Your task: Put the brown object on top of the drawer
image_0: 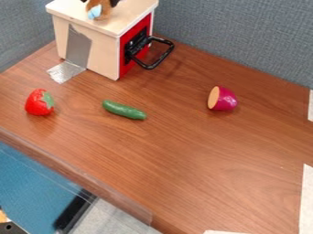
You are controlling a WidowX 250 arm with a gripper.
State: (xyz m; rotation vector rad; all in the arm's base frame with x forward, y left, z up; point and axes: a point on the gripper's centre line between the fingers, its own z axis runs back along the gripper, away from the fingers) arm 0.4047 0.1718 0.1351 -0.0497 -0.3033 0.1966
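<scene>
The brown object (pixel 102 8), a small toy with a light-blue patch on its lower left, is at the top edge of the camera view, over the pale wooden top of the drawer (pixel 66 12). Black parts that look like the low end of my gripper (pixel 99 2) are close against both upper sides of it, cut off by the view's edge. Whether it rests on the wood or hangs just above is hard to tell. The drawer's red front, with a black handle, faces right.
On the brown table (pixel 183 151) lie a red strawberry (pixel 38 102) at left, a green cucumber (pixel 124 110) in front of the drawer, and a purple cut vegetable (pixel 222 98) at right. Grey tape (pixel 78 48) runs down the drawer's side. Grey panels (pixel 238 36) stand behind.
</scene>
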